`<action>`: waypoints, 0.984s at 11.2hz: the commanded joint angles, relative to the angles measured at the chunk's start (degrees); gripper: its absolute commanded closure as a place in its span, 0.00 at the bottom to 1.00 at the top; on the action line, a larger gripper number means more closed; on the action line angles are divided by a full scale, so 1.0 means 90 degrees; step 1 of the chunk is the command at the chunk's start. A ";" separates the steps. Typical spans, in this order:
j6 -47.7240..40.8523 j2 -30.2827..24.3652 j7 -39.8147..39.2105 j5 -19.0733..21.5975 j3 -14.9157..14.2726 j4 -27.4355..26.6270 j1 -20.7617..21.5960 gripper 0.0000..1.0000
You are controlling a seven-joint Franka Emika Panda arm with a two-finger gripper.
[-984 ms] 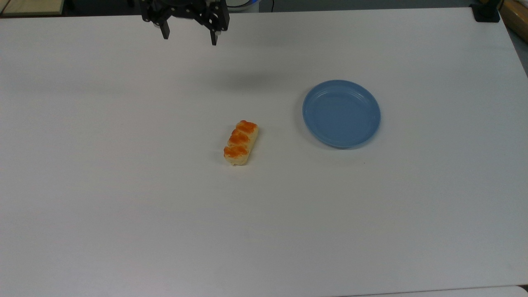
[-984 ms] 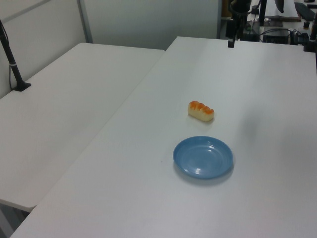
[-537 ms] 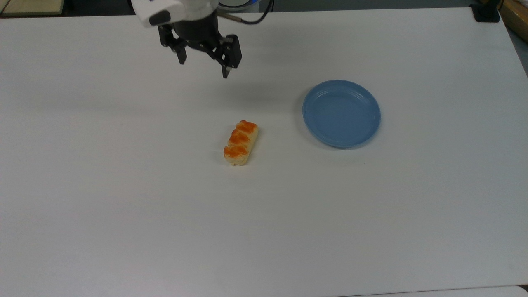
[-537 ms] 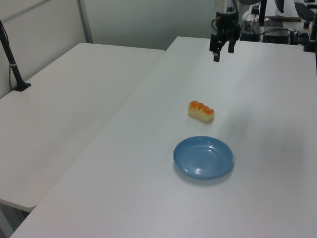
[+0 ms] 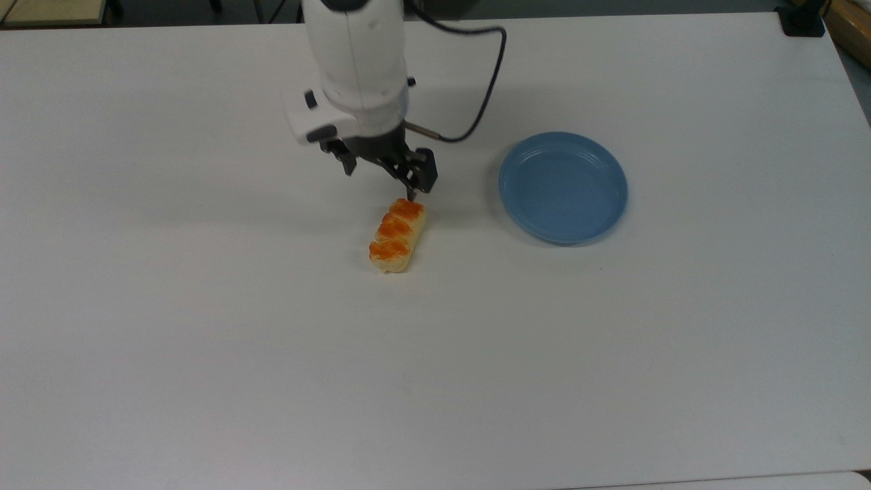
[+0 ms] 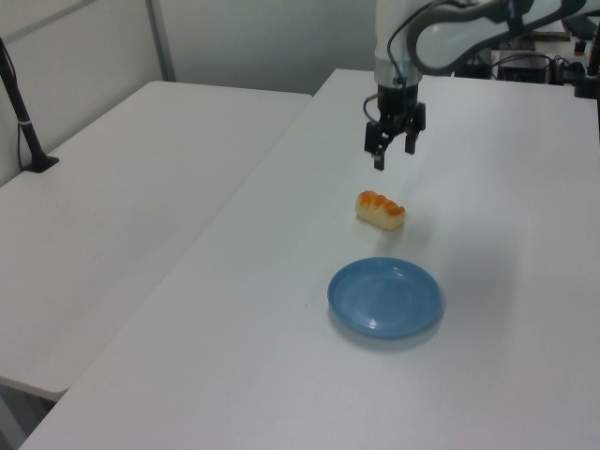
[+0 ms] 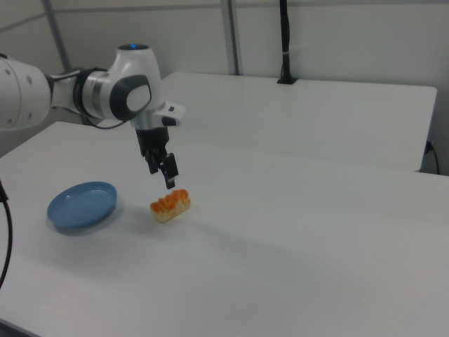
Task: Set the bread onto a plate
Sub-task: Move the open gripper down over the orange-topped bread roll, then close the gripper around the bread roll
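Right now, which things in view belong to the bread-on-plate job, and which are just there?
Part of the job:
bread, lying on the table
plate, blue, with nothing on it
gripper, open, above the bread

Just there:
table
second table alongside
black pole behind

The plate looks like glossy smooth plastic; the bread has shiny glazed bumps; the table is matt white.
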 commanded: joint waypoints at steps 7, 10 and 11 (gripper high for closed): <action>0.0754 0.1019 0.0096 -0.0433 -0.0039 -0.0046 0.0238 0.02; 0.1095 0.1175 0.0164 -0.0434 -0.0039 -0.0056 0.0346 0.09; 0.1096 0.1185 0.0164 -0.0434 -0.0039 -0.0056 0.0346 0.17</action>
